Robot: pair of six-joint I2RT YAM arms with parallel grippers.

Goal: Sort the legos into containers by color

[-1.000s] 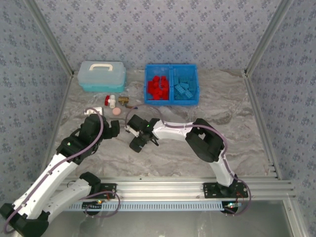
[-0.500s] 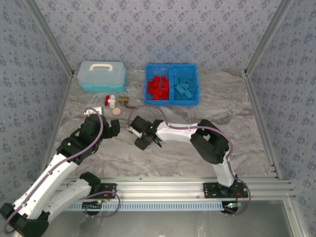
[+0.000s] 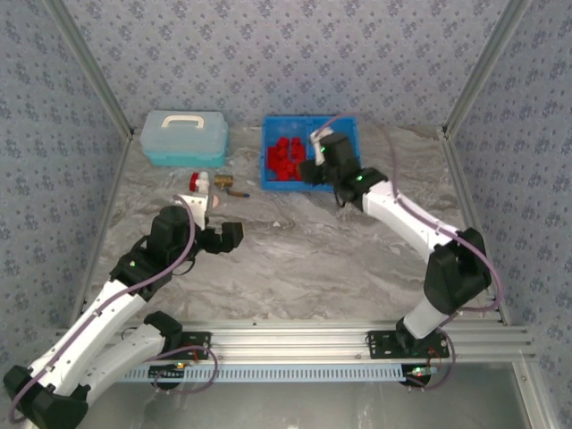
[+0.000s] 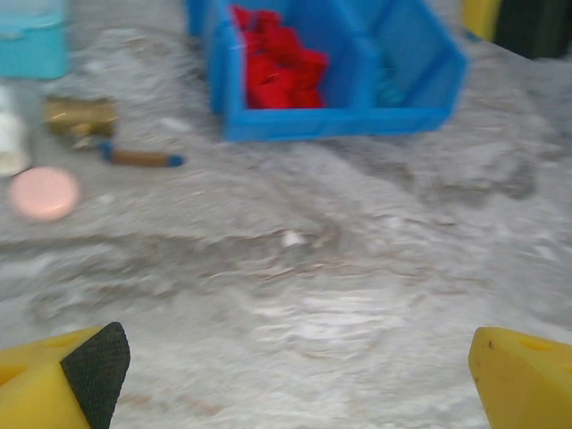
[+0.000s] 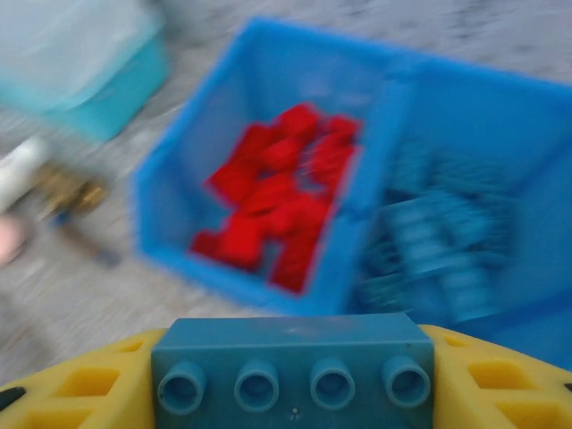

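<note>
Blue lego [image 5: 286,344] — light, stiff, slick plastic, best pinched on flat faces — sits clamped end to end in the right gripper [image 3: 320,159], above the bin [image 5: 223,268] near its divider [image 5: 371,179]. Left gripper [image 4: 295,357] jaws wide apart, empty, over the table [image 4: 313,268]

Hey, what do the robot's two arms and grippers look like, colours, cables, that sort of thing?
The left arm and right arm match: white tube-like links joined by bulky black joints, with a thin purplish cable running loosely along each. The fingers are chunky yellow blocks with recessed pockets; one carries a black pad on its inner face.
</note>
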